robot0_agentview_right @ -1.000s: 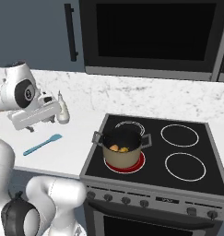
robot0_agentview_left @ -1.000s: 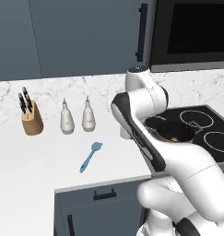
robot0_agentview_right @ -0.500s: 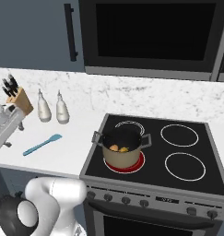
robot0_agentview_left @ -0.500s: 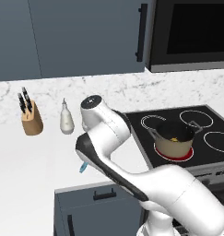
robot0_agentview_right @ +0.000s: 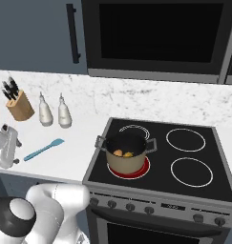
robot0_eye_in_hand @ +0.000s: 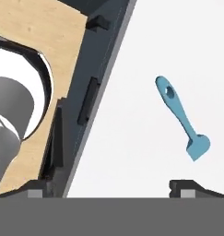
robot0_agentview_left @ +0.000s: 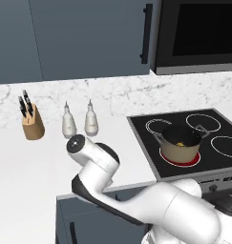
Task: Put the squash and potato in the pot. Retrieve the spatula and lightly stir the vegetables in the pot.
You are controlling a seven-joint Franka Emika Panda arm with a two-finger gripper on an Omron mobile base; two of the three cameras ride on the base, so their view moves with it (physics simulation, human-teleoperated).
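Hand view shows the claw (robot0_eye_in_hand: 113, 185) with its two dark tips spread wide apart and nothing between them, looking down on the white counter (robot0_eye_in_hand: 145, 69) near its front edge. The spatula (robot0_eye_in_hand: 182, 118) lies flat on that counter, just beyond the right tip, untouched, its blade towards the claw. In the right base view the spatula (robot0_agentview_right: 43, 149) lies left of the stove (robot0_agentview_right: 160, 162), near two white bottles (robot0_agentview_right: 54, 112) and a knife block (robot0_agentview_right: 18, 106) by the far wall. The pot (robot0_agentview_right: 126, 154) sits on the stove's near left burner, which glows red, with the potato (robot0_agentview_right: 118, 153) and the squash (robot0_agentview_right: 128, 154) side by side inside.
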